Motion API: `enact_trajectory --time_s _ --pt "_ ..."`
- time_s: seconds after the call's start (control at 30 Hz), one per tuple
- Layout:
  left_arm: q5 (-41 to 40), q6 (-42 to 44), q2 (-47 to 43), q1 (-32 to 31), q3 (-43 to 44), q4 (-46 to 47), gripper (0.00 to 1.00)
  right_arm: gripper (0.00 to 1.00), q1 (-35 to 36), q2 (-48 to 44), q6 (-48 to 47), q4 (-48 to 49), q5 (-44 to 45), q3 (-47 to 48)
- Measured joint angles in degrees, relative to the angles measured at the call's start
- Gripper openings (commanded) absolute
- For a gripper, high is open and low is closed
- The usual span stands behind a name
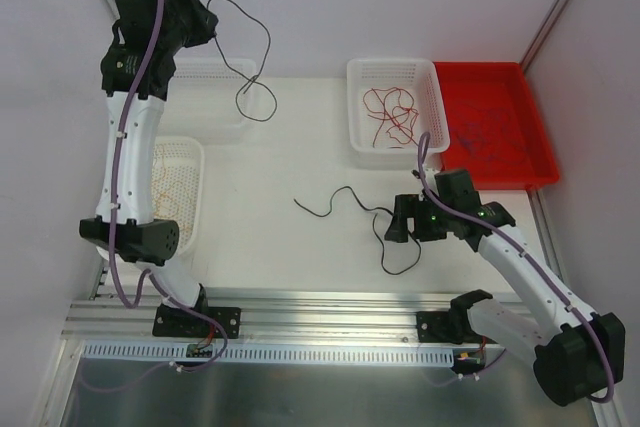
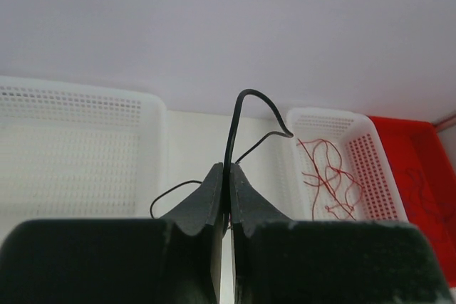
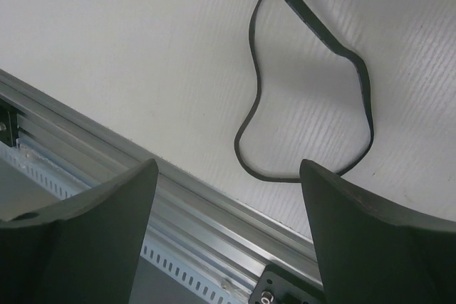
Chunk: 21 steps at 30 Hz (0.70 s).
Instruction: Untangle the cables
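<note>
- Pinched in the shut left pincer (image 2: 228,176), high over the far-left corner of the tabletop (image 1: 290,147): one black cable (image 2: 239,105).
- Loose by the near edge, under the gaping right pincer (image 3: 228,165): another black cable (image 3: 369,105).
- Seemingly parted; sorting yet to come.

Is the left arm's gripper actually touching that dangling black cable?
Touching. The left wrist view shows the left gripper shut on the black cable, which rises straight out of its closed tip.
</note>
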Motion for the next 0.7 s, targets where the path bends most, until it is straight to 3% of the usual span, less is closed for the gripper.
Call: enact_trajectory --time_s 0.57,0.7 --pt "-4.94 -5.75 19.37 12.92 0.68 14.32 0.00 0.87 0.26 -4.22 -1.44 2.45 -0.90 -0.94" --pt "-4.20 -7.82 23.50 14.80 -1.25 16.06 0.05 0.86 0.37 -2.19 -1.44 2.84 -0.90 -0.94"
